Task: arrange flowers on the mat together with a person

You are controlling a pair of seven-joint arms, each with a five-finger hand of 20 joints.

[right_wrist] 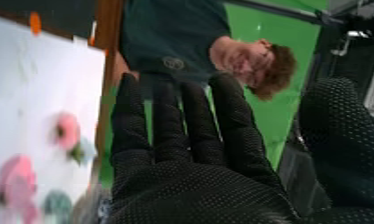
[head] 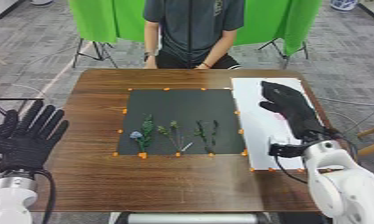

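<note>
My right hand is over the white mat; in the right wrist view the same hand has straight fingers, its thumb apart and nothing held. Pink flowers and a pale bluish-green one lie on the white mat beside it. On the dark mat are a blue flower with a leafy green stem, a budded stem and thin dark-green stems. My left hand is open beside the table's left edge, away from the flowers.
Both mats rest on the brown wooden table, with orange markers around their edges. A small pale stick-like piece lies near the dark mat's front edge. A green cloth hangs behind the table, with stand legs below.
</note>
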